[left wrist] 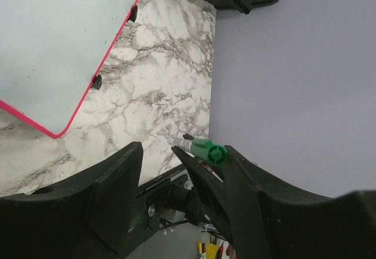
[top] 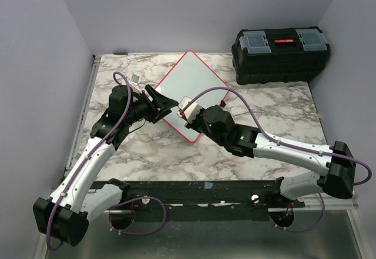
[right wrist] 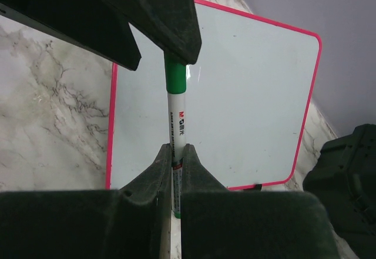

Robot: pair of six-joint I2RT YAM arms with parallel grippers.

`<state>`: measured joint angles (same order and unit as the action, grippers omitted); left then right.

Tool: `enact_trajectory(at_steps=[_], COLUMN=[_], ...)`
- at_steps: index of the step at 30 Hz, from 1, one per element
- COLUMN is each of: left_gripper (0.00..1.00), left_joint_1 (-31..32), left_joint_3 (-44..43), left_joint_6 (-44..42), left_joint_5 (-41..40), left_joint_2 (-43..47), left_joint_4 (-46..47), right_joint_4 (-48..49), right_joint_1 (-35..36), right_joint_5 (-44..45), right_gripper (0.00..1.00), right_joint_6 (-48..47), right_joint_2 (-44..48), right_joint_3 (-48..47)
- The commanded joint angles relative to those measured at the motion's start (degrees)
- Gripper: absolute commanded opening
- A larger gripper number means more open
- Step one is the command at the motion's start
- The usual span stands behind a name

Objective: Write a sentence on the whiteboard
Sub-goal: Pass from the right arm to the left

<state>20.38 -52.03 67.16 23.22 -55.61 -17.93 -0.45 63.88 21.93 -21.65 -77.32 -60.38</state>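
- The whiteboard (top: pixel 194 78) lies flat on the marble table (top: pixel 276 115), turned so that its corners point like a diamond. One corner reaches toward the back wall.
- The part of its face that shows is plain white inside the thin pink rim. Small black clips sit along the edge that the left wrist view catches.
- Both arms meet over the whiteboard's near-left part.
- The right gripper (right wrist: pixel 177 150) is clamped on the white barrel of a marker (right wrist: pixel 178 118). Its two fingers are pressed close on either side of the barrel.
- The marker's green cap (right wrist: pixel 175 77) points away from that gripper, across the whiteboard's left rim.
- The left gripper (left wrist: pixel 157 153) stands with its jaws apart. The cap (left wrist: pixel 210 152) rests against one finger, and a clear gap separates it from the other finger.
- To the right of the whiteboard there is a broad stretch of bare marble.
- Beyond that stretch, close to the whiteboard's right corner, a black toolbox (top: pixel 281 56) fills the far right corner.
- Nearer than the whiteboard, a band of marble runs to the table's front edge, and the right arm's forearm crosses over it.
- To the left of the whiteboard the marble is narrower. The left arm hangs over it, and the table edge and side wall are close behind.
- The whiteboard's far-right edge is uncovered.
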Motion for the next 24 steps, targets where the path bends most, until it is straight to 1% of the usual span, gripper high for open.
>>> enact_trajectory(at_steps=[1, 5, 7, 18, 24], left_gripper=[0.58, 0.58, 0.56, 0.26, 0.0], left_joint_1=[0.52, 0.7, 0.79, 0.73, 0.8], left_joint_3=[-1.62, -1.68, -1.69, -1.2, -0.44], left_joint_6=[0.0, -0.26, -0.66, -1.85, -1.68], left_joint_5=[-1.34, -2.03, -2.43, -2.58, -1.45], left_joint_2=[-1.18, -1.12, -1.11, -1.34, -1.51], left_joint_4=[1.49, 1.59, 1.33, 0.01, 1.62], right_joint_4=[0.56, 0.54, 0.58, 0.97, 1.74], right_joint_1=[1.8, 2.54, 2.91, 4.29, 4.61], right_joint_5=[3.68, 4.5, 4.73, 6.37, 7.12], right_gripper=[0.01, 0.01, 0.01, 0.01, 0.01], right_joint_6=[-2.37, -3.04, -3.35, -4.63, -4.81], right_joint_2=[-1.75, -2.44, -2.65, -3.8, -3.89], right_joint_3=[-1.84, -2.18, -2.35, -2.81, -2.14])
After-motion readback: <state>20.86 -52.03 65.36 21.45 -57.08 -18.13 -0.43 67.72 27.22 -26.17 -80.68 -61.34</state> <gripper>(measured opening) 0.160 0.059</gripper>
